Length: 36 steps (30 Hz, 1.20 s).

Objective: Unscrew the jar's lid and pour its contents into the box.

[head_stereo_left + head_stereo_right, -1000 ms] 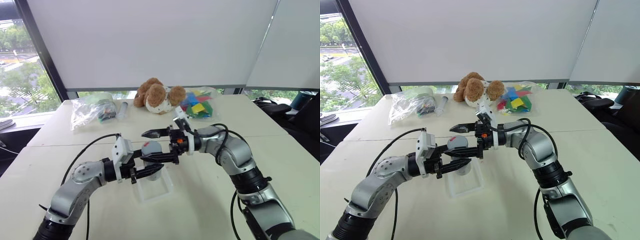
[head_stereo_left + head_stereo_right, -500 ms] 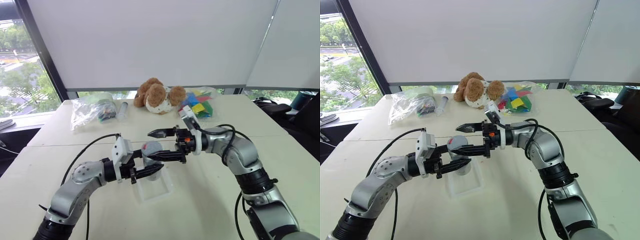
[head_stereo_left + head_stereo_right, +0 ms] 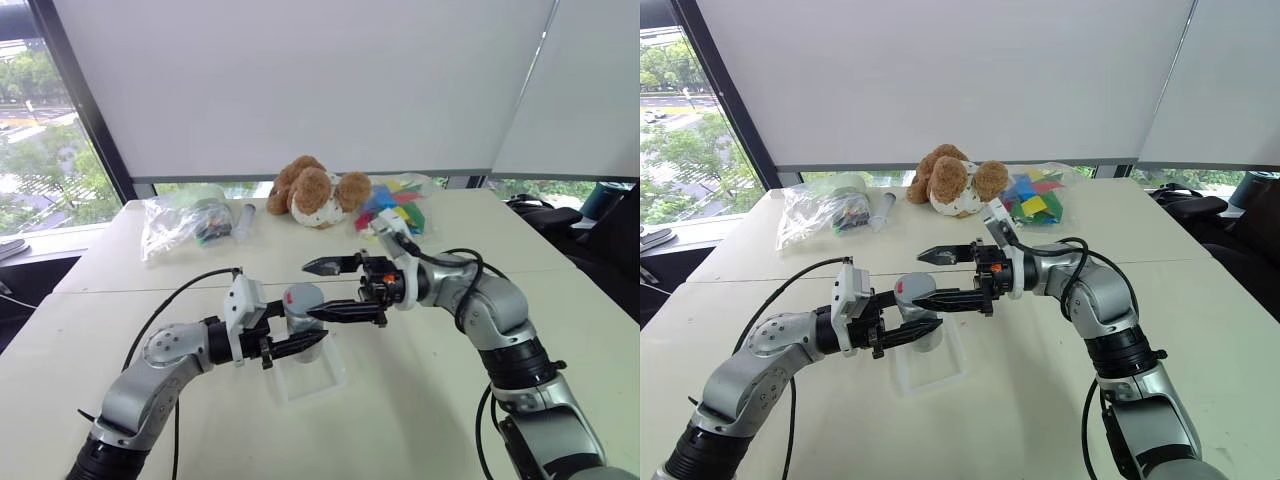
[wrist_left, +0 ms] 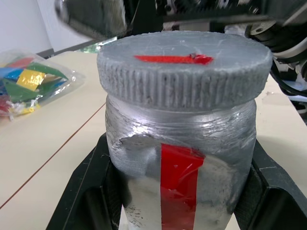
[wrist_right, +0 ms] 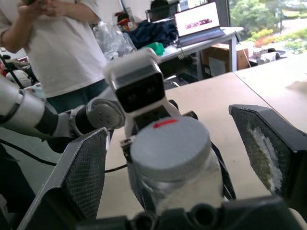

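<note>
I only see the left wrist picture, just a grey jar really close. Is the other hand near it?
Observer: Yes. The right gripper is open, one finger on each side of the lid, not touching it.
Operator: Where's the box?
Observer: The clear box lies on the table, just below the jar.
Operator: Anything fun back there?
Observer: A brown teddy sits at the table's far edge.
</note>
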Each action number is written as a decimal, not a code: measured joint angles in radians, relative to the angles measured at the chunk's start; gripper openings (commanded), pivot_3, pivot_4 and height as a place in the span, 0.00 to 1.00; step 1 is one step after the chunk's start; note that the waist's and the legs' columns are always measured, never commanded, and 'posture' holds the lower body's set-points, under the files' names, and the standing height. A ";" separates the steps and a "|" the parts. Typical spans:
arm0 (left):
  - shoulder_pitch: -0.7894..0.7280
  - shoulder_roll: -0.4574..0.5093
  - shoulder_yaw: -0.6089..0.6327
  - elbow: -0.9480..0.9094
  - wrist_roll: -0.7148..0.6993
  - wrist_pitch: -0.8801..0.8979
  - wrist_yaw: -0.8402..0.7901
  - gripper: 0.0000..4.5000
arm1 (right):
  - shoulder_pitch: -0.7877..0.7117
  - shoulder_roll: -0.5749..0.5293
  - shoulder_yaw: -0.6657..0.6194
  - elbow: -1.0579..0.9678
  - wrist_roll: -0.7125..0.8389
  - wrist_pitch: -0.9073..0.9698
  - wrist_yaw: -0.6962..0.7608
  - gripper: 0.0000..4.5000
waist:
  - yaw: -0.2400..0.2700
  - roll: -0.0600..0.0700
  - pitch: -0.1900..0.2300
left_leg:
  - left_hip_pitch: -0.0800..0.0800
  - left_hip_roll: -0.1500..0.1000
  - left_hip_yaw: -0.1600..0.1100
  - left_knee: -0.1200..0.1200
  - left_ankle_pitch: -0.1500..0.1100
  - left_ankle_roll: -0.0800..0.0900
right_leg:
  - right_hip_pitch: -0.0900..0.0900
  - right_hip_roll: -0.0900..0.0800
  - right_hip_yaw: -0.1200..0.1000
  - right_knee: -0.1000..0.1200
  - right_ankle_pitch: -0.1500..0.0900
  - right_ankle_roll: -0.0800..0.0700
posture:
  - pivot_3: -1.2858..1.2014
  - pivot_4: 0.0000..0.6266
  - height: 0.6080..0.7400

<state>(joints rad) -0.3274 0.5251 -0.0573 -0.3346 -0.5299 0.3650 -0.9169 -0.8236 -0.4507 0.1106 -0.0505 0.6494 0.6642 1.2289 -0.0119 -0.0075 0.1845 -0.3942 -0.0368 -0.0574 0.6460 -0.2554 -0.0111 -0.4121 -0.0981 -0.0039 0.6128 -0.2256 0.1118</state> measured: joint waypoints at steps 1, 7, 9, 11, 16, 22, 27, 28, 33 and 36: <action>0.000 0.000 0.000 0.000 0.000 0.000 0.000 0.49 | -0.001 0.000 0.002 -0.007 0.001 0.009 -0.006 0.99 | 0.000 0.000 0.000 | 0.000 0.000 0.000 0.000 0.000 0.000 | 0.000 0.000 0.000 0.000 0.000 0.000 | 0.52 0.24 1.00; 0.000 0.000 0.000 0.000 0.000 0.000 0.000 0.49 | -0.025 0.001 0.059 -0.018 -0.048 0.020 -0.034 0.99 | 0.000 0.000 0.000 | 0.000 0.000 0.000 0.000 0.000 0.000 | 0.000 0.000 0.000 0.000 0.000 0.000 | 0.52 0.24 1.00; 0.000 0.000 0.000 0.000 0.000 0.000 0.000 0.49 | -0.037 0.006 0.071 -0.015 -0.061 0.020 -0.050 0.99 | 0.000 0.000 0.000 | 0.000 0.000 0.000 0.000 0.000 0.000 | 0.000 0.000 0.000 0.000 0.000 0.000 | 0.52 0.24 1.00; 0.000 0.000 0.000 0.000 0.000 0.000 0.000 0.49 | -0.051 0.008 0.077 -0.012 -0.075 0.017 -0.054 0.99 | 0.000 0.000 0.000 | 0.000 0.000 0.000 0.000 0.000 0.000 | 0.000 0.000 0.000 0.000 0.000 0.000 | 0.52 0.24 1.00; 0.004 0.000 0.000 0.000 0.000 0.000 0.003 0.49 | -0.052 0.010 0.091 -0.001 -0.087 0.015 -0.048 0.81 | 0.000 0.000 0.000 | 0.000 0.000 0.000 0.000 0.000 0.000 | 0.000 0.000 0.000 0.000 0.000 0.000 | 0.52 0.24 1.00; 0.004 0.000 0.000 0.000 0.000 0.000 0.006 0.49 | -0.052 0.011 0.093 0.002 -0.087 0.013 -0.034 0.51 | 0.000 0.000 0.000 | 0.000 0.000 0.000 0.000 0.000 0.000 | 0.000 0.000 0.000 0.000 0.000 0.000 | 0.52 0.24 1.00; 0.002 -0.001 0.007 -0.008 -0.012 -0.008 0.004 0.49 | -0.038 0.052 0.038 0.018 -0.009 0.072 -0.045 0.51 | 0.000 0.000 0.000 | -0.001 0.000 0.000 0.000 0.000 0.000 | 0.000 0.000 0.000 0.000 0.000 0.000 | 0.52 0.24 1.00; 0.000 0.000 0.010 -0.022 -0.012 -0.011 0.002 0.49 | -0.033 0.073 -0.005 0.022 0.053 0.114 -0.059 0.51 | 0.000 0.000 0.000 | -0.001 0.000 0.000 0.000 0.000 0.000 | -0.001 0.000 0.000 0.000 0.000 0.000 | 0.52 0.24 1.00; 0.019 0.008 0.009 -0.020 -0.011 -0.002 -0.003 0.49 | -0.029 0.079 -0.220 0.007 0.286 0.235 -0.150 0.51 | 0.004 0.001 0.000 | -0.001 0.000 -0.001 0.000 0.000 0.000 | 0.000 -0.001 0.000 0.000 -0.001 -0.003 | 0.52 0.24 1.00; 0.021 0.015 0.015 -0.019 -0.014 -0.002 -0.010 0.49 | 0.072 0.016 -0.260 0.009 0.195 0.086 -0.168 0.51 | 0.006 0.000 0.000 | -0.001 -0.001 0.000 0.000 0.000 0.000 | 0.000 -0.001 0.000 -0.001 -0.002 -0.004 | 0.52 0.24 1.00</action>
<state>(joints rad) -0.3065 0.5397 -0.0424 -0.3540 -0.5435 0.3631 -0.9272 -0.7517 -0.4346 -0.1498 -0.0417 0.8443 0.7503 1.0608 -0.0063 -0.0075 0.1847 -0.3951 -0.0373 -0.0576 0.6460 -0.2554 -0.0111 -0.4117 -0.0988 -0.0038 0.6116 -0.2274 0.1082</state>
